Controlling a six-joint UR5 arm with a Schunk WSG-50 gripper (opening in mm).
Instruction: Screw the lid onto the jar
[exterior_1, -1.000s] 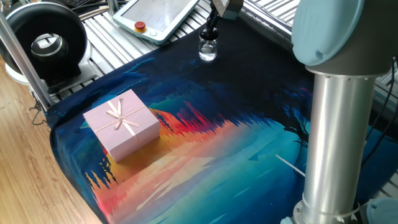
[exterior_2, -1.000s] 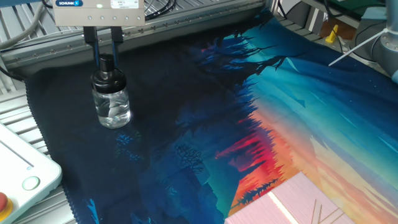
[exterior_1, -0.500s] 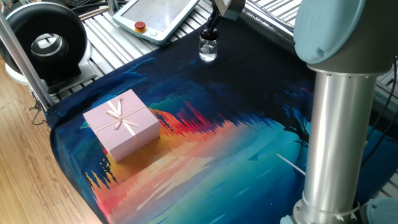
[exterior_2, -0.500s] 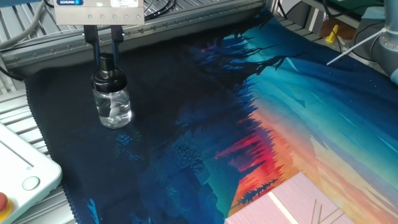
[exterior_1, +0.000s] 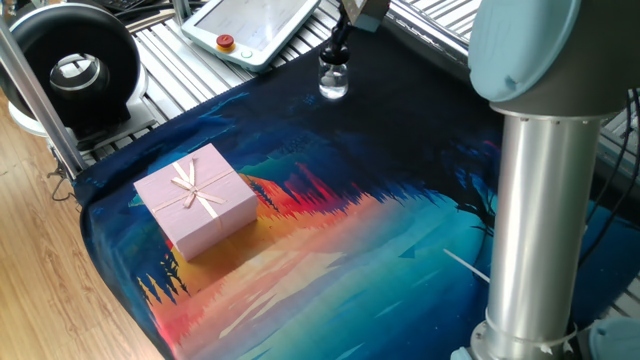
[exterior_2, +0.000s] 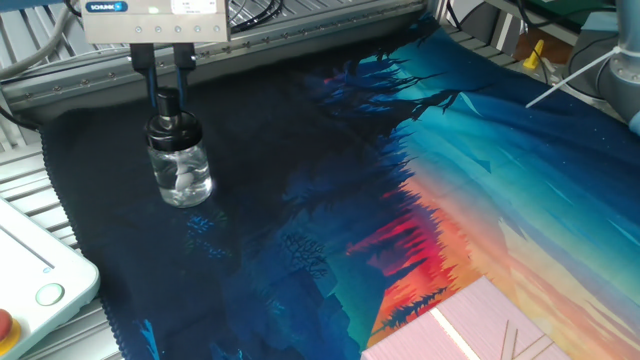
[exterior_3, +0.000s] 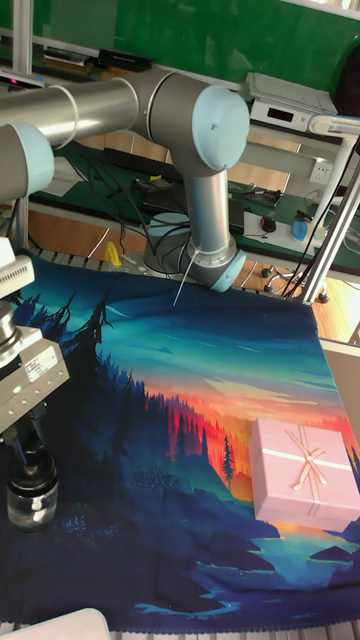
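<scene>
The jar (exterior_2: 180, 172), a tiny clear glass bottle, stands upright on the dark far corner of the printed cloth (exterior_2: 330, 200). The lid (exterior_2: 168, 108), a small black dropper cap, sits on its neck. My gripper (exterior_2: 167, 92) leans in at a slant from above, and its two dark fingers (exterior_2: 146, 75) stand on either side of the lid's bulb, closed in against it. In one fixed view the jar (exterior_1: 333, 82) sits near the cloth's back edge with the gripper (exterior_1: 340, 45) on top of it. In the tall view the jar (exterior_3: 32, 500) is at the lower left under the gripper (exterior_3: 30, 445).
A pink gift box (exterior_1: 197, 198) with a ribbon rests on the cloth's front left. A white teach pendant (exterior_1: 255, 25) lies on the slatted table behind the jar. The arm's grey column (exterior_1: 540, 200) rises at the right. A black round device (exterior_1: 75, 65) sits at the far left.
The fingers have stayed as they were around the lid's bulb and the gripper has hardly moved. The jar has stayed in place.
</scene>
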